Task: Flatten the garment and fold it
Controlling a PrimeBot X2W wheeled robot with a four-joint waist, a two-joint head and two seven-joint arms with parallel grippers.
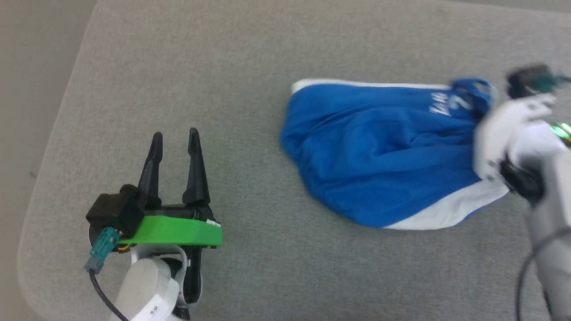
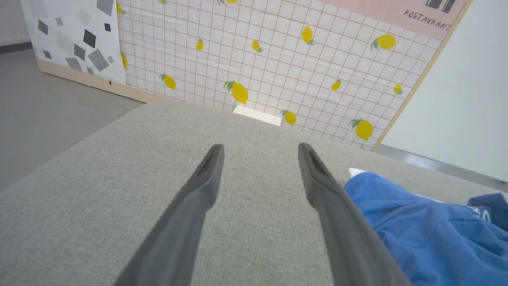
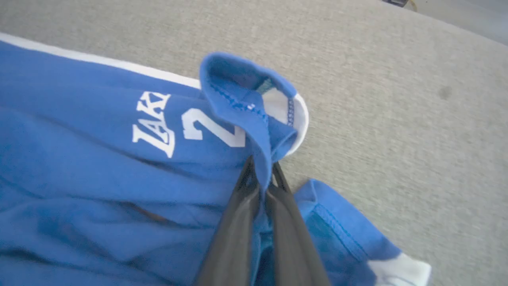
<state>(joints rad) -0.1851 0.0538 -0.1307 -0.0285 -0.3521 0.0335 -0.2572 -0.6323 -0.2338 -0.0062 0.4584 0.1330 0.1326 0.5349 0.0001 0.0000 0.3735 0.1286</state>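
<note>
Right gripper (image 3: 262, 172): jaws pinching a fold of bright blue jersey shorts (image 1: 379, 151), these lying lengthwise left-right, lettering end rightward. Left gripper (image 1: 175, 133): jaws standing spread, empty, left of shorts.

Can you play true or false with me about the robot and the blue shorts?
1. The left tool is open and empty. True.
2. The right tool pinches the shorts. True.
3. The shorts are neatly folded. False: they lie bunched and wrinkled.
4. The shorts lie on a wooden floor. False: they lie on a grey fabric surface.
5. The lettering is yellow. False: it is white.
</note>
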